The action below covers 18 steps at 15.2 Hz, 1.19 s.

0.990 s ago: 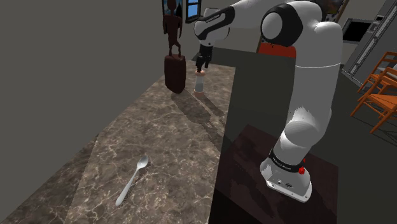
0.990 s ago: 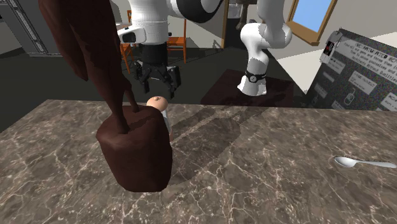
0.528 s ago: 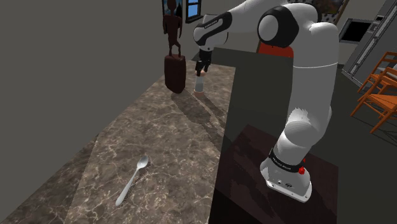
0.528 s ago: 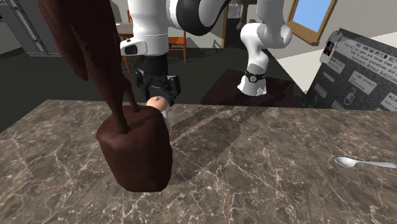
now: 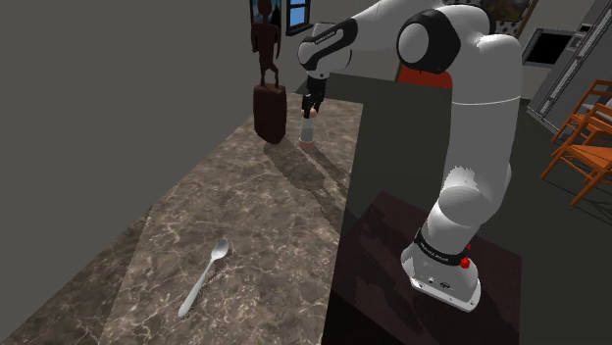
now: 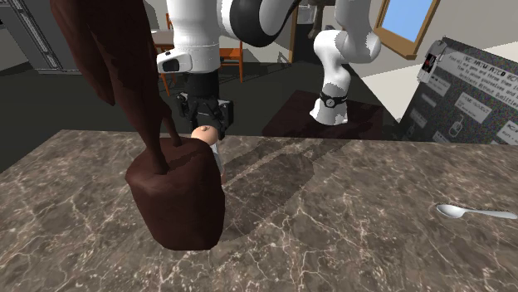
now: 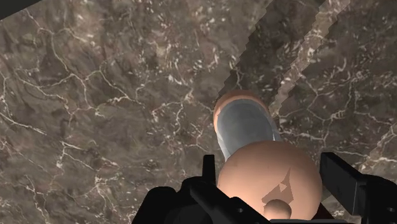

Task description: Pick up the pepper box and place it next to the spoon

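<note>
**Gripper lowered onto pepper box cap since one second ago; no lift**

Gripper sits lower than a second ago, when it hung spread above the cap; over the last half second the fingers have closed in on the cap. Its two black fingers are now drawn in against opposite sides of the peach cap, clasping the pepper box.

Writing: a speckled board at 2 o'clock in the second exterior view carries white-outlined labels, but the lettering cannot be read. The pepper box shows no label.

Task item: the pepper box stands upright on the brown marble counter, at the far end, near the edge facing the stand. The spoon lies well apart, toward 7 o'clock from it in the shoulder view and toward 3 o'clock in the second exterior view.

Obstructions: a dark brown carved statue on a block base stands just beside the pepper box, at its 9 o'clock in the shoulder view. In the second exterior view the statue hides the lower part of the pepper box. Orange chairs stand off the counter at 3 o'clock.

Arm: the white arm rises from the stand, bends at the top and reaches toward 10 o'clock, with the hand pointing straight down.
</note>
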{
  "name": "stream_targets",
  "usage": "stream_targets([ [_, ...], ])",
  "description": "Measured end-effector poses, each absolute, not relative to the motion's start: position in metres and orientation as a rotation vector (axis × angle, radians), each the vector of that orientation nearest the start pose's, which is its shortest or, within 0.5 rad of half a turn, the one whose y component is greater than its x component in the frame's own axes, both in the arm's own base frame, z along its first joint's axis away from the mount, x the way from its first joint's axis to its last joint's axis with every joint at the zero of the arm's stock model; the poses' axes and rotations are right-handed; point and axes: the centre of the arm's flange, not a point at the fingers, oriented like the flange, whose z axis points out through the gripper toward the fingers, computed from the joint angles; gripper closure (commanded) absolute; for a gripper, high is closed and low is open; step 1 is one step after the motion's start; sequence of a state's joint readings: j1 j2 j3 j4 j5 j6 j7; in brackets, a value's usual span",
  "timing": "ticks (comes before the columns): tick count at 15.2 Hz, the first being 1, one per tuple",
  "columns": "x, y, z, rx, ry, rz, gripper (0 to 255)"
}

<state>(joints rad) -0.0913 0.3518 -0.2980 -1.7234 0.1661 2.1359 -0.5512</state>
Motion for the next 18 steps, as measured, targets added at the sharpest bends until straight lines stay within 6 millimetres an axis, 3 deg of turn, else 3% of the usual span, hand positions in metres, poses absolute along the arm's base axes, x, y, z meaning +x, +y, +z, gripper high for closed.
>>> stream_targets([
  [8, 0.616, -0.226, 0.397, -3.132, -0.156, -0.140, 255],
  [18, 0.615, -0.226, 0.448, -3.132, -0.156, -0.140, 255],
])
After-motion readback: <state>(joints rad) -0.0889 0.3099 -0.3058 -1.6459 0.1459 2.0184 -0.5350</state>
